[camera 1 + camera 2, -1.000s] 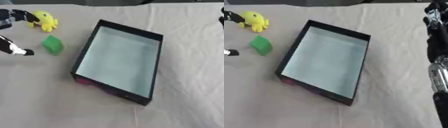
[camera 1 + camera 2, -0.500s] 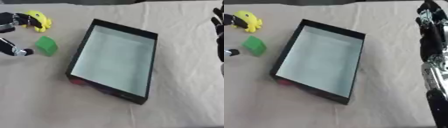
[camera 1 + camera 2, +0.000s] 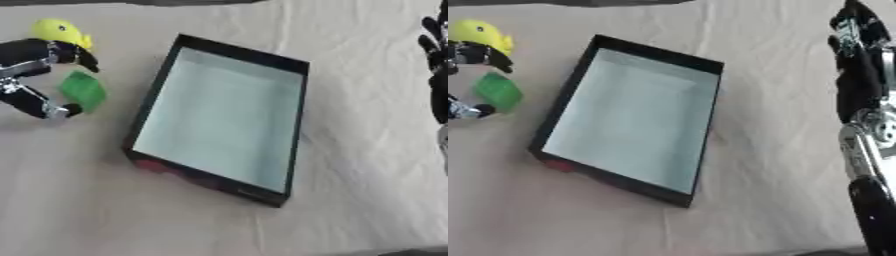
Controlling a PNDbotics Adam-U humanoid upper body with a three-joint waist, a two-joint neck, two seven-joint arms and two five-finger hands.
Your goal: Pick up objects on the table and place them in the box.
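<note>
A black-rimmed box [image 3: 243, 51] with a pale bare floor lies askew in the middle of the table. Left of it sits a green block [image 3: 84, 90], and a yellow toy [image 3: 58, 31] lies just beyond it. My left hand [image 3: 33, 54] comes in from the left edge and brackets the green block: dark fingers [image 3: 80, 56] curve over its far side and the thumb [image 3: 42, 104] sits at its near left corner. The hand is open, and I cannot tell whether it touches the block. My right hand [image 3: 857, 60] stands open at the right edge, fingers up, holding nothing.
A wrinkled beige cloth [image 3: 350, 165] covers the table. The box's near wall shows a red patch [image 3: 156, 165]. My right forearm [image 3: 866, 165] runs down the right edge in the right eye view.
The camera has shifted, so the whole scene has moved in the picture. My left hand has come up to the green block, which now lies between thumb and fingers. The right hand stays raised.
</note>
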